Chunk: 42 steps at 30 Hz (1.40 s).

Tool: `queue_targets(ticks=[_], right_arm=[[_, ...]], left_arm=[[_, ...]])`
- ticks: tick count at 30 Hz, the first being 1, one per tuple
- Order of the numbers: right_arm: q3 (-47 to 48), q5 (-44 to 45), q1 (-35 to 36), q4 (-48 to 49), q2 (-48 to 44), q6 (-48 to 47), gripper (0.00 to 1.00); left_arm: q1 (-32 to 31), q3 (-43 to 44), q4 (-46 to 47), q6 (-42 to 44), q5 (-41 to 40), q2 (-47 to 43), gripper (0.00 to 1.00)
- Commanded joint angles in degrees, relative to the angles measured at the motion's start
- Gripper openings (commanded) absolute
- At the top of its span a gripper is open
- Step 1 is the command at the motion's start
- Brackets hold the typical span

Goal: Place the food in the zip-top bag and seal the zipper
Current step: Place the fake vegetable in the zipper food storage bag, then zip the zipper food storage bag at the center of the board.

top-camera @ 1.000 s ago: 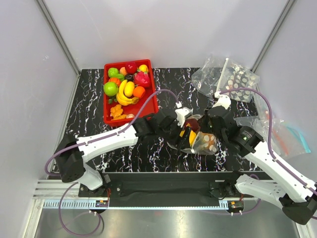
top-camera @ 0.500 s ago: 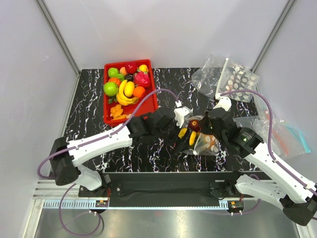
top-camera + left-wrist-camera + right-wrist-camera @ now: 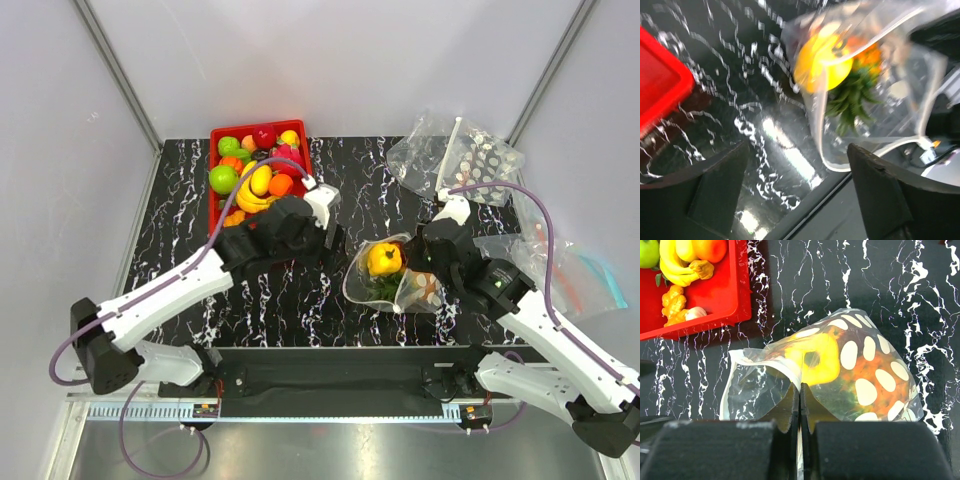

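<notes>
You see a big black table [image 3: 180, 230] with white streaks. On its far left side sits a red tray [image 3: 214, 210] full of toy fruit. In the far right corner lies a heap of spare clear bags [image 3: 455, 155].

The zip-top bag [image 3: 420, 290] with the white dots lies near the front edge, a bit right of the middle. Its mouth gapes open toward the left. The pale zipper [image 3: 819, 145] runs around that mouth and is not pressed shut.

Inside the bag you see the yellow bell pepper [image 3: 384, 259], close to the mouth. The pineapple [image 3: 883, 390] lies deeper in, with its green leaves next to the pepper.

Your right gripper [image 3: 800, 405] is squeezed tight on the bag's rim at the right side of the mouth.

Your left gripper [image 3: 797, 190] is spread wide and holds nothing. It hangs by the tray's near right corner, left of the bag and not touching it.
</notes>
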Motion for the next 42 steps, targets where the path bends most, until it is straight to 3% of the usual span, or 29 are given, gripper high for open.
queue_targets(ticks=[1, 11, 15, 16, 18, 19, 20, 28, 33, 40, 42], right_arm=[[0.4, 1.2, -0.3, 0.8, -0.2, 1.1, 0.00], [-0.1, 0.8, -0.3, 1.0, -0.1, 1.8, 0.00], [-0.2, 0.5, -0.3, 1.1, 0.5, 2.0, 0.00], [-0.2, 0.5, -0.3, 0.9, 1.1, 1.9, 0.00], [0.5, 0.4, -0.3, -0.2, 2.6, 2.4, 0.00], [1.1, 0.2, -0.3, -0.9, 4.4, 2.5, 0.00], [1.7, -0.2, -0.2, -1.3, 5.4, 2.5, 0.00], [5.6, -6.8, 0.9, 0.8, 10.1, 2.0, 0.00], [10.6, -6.9, 4.7, -0.1, 13.2, 2.2, 0.00], [10.7, -9.8, 5.4, 1.2, 13.9, 1.7, 0.00], [9.7, -13.9, 5.4, 2.4, 14.2, 1.1, 0.06]], left_arm=[[-0.1, -1.8, 0.4, -0.6, 2.5, 3.5, 0.81], [-0.2, -5.2, 8.2, -3.2, 11.8, 6.8, 0.72], [-0.1, -6.3, 13.1, -4.3, 16.1, 9.1, 0.54], [-0.1, -6.5, 14.3, -4.6, 17.5, 9.3, 0.40], [-0.1, -5.9, 15.7, -5.5, 17.6, 10.4, 0.22], [0.0, -5.4, 15.7, -5.6, 17.4, 10.6, 0.04], [0.1, -5.0, 14.9, -5.4, 17.1, 10.7, 0.00], [7.3, 4.5, 7.6, -3.8, 19.5, 5.7, 0.00], [9.2, 10.8, 4.9, -3.0, 23.4, 7.4, 0.00], [9.8, 7.4, 9.9, -5.0, 28.7, 9.4, 0.00], [10.1, 6.4, 10.7, -5.2, 29.5, 10.1, 0.00]])
